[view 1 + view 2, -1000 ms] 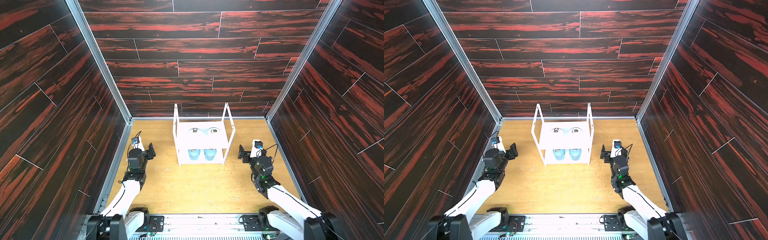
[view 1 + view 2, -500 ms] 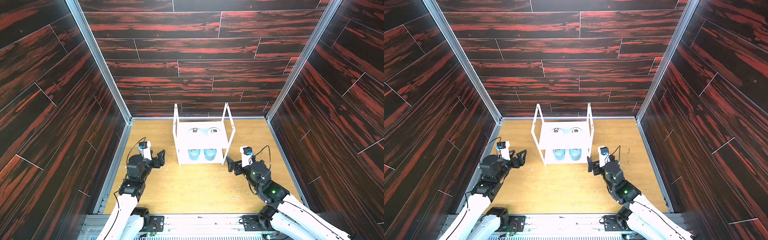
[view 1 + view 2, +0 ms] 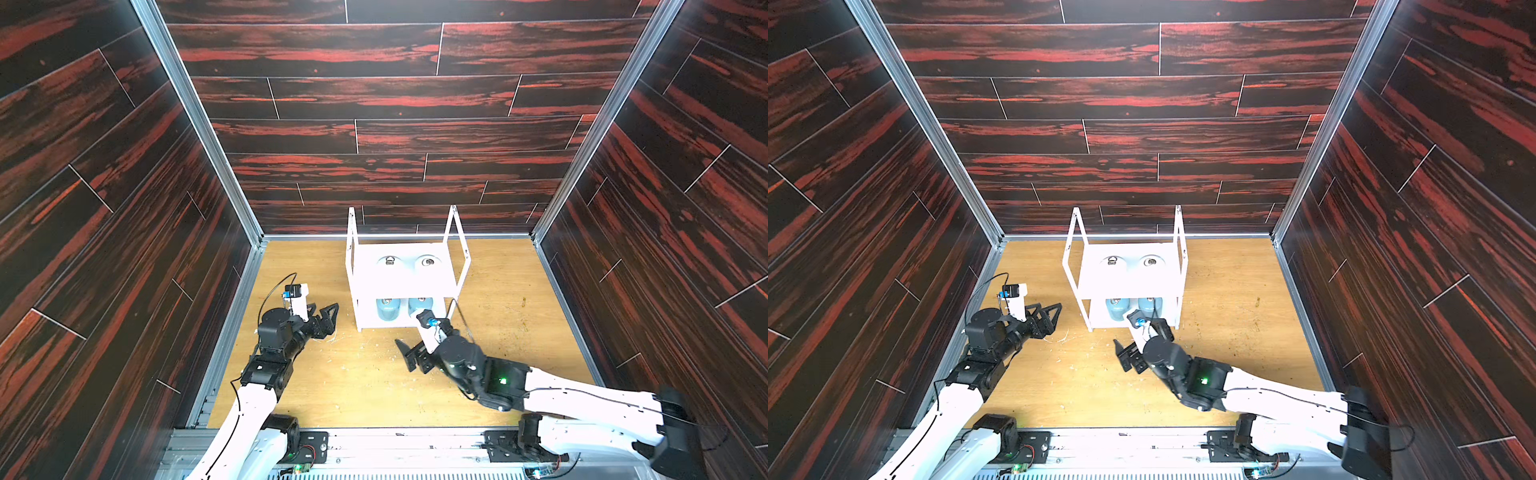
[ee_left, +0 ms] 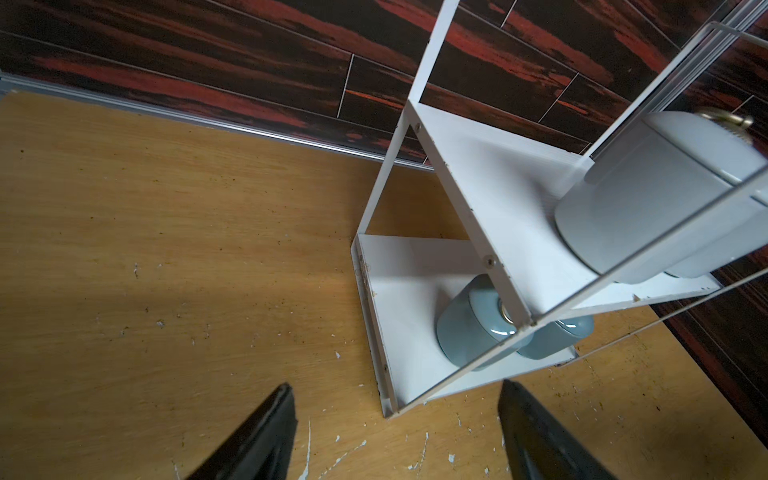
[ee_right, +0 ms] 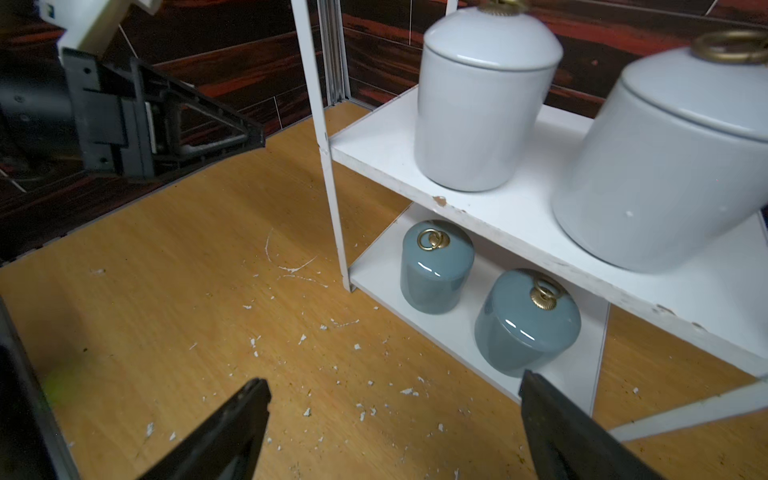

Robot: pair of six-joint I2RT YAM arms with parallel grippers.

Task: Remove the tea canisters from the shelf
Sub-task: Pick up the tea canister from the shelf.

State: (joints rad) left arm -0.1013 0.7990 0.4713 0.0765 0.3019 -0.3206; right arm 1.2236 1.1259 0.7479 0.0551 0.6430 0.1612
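The 2 white tea canisters [image 5: 482,104] stand side by side on the shelf's [image 3: 363,278] upper board [image 5: 374,153]. The 2 light blue tea canisters [image 5: 434,270] sit on the lower board [image 5: 374,274], close to its front edge (ring pulls up). The front is open between thin posts [image 5: 330,166]. The right gripper [image 5: 392,378], jaws spread, hovers just before that opening. The left gripper [image 4: 395,384], also spread, is off the shelf's left side. Wooden tabletop [image 3: 498,291], flecked with white chips [image 5: 299,270], surrounds the shelf, enclosed by dark red plank walls [image 3: 374,124].
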